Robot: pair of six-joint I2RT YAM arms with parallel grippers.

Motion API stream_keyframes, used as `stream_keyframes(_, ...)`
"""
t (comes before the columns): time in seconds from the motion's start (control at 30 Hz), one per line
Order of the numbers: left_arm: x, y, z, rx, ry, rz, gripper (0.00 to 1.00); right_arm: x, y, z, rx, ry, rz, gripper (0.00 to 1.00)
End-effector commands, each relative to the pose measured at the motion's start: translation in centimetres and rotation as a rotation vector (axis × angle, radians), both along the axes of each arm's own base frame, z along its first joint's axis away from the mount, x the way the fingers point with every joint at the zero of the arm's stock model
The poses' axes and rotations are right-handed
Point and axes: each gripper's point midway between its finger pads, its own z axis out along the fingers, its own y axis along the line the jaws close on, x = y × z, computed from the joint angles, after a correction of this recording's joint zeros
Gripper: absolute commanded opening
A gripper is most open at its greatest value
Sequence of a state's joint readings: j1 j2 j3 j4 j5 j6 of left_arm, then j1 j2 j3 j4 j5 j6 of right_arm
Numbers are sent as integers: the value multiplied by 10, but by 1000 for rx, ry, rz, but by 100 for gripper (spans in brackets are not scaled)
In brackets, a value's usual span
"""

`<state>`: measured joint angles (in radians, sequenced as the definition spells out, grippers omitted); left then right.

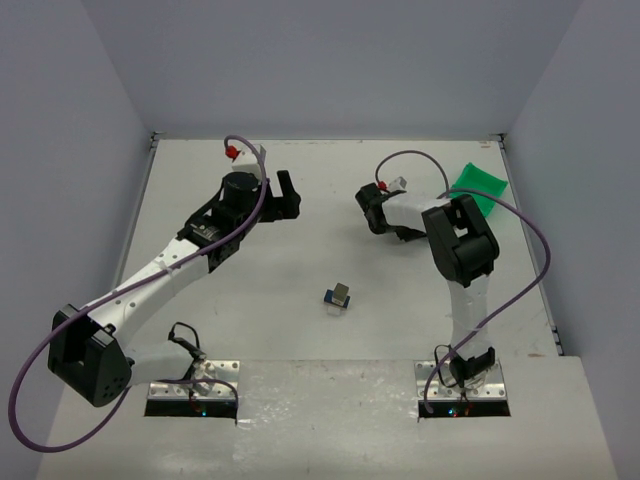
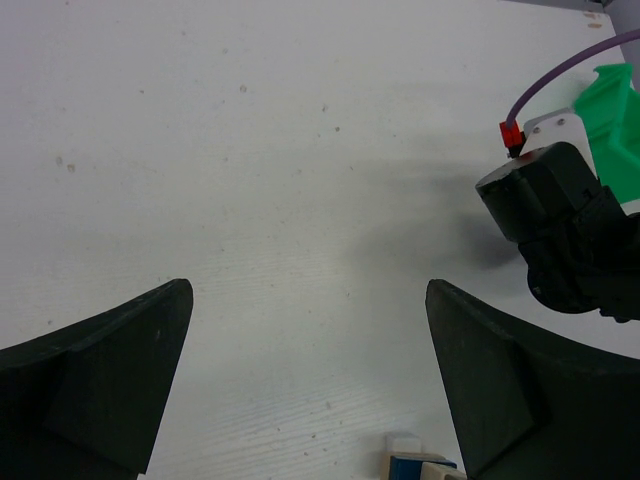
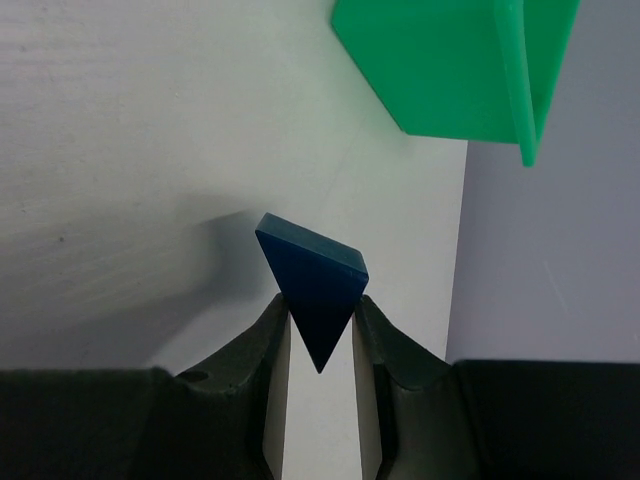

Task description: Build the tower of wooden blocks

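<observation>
Wood block tower (image 1: pixel 340 297) stands low and unfinished on the bench (image 1: pixel 250 320), central, nearer the near edge. Your right gripper (image 3: pixel 320 322) clamps the blue roof piece (image 3: pixel 310 265) by the far right corner, not yet placed. Your left gripper (image 2: pixel 308 335) gapes empty.

The left arm (image 1: pixel 165 268) stretches forward and inward, the left gripper (image 2: pixel 310 385) with its jaws spread wide. The right arm (image 1: pixel 458 250) bends at the elbow, and the right gripper (image 3: pixel 320 325) pinches a blue roof-shaped block (image 3: pixel 312 272) between its fingertips.
</observation>
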<state>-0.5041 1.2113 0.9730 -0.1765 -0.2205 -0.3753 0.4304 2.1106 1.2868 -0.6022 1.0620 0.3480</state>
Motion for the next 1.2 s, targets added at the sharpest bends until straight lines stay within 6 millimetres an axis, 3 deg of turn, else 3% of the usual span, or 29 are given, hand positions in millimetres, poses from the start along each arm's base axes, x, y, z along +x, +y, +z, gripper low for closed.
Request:
stream_keyframes(0.0,1,6,16,-32,-42,26,100,6,8,11,-72,-37,-17,29)
stream_keyframes(0.1,1,7,17,-33,-43,32,100,7,17,4,-63,-20,1,31)
stream_keyframes(0.33,-2,12,25,-45,-60,50,100,4,38,-8,-63,22,34,51)
stream_keyframes(0.5,-6,14,30,-55,-70,51,100,-2,54,-10,42,19,18,61)
stream_keyframes(0.7,-7,14,30,-64,-69,53,100,2,89,15,390,-83,70,77)
stream_keyframes(0.87,-8,13,25,-63,-62,50,100,10,108,39,669,-139,143,99)
stream_keyframes(0.93,-7,14,23,-60,-61,53,100,13,104,42,718,-148,152,99)
stream_keyframes(1.17,-3,12,16,-51,-50,52,100,27,62,35,958,-162,81,99)
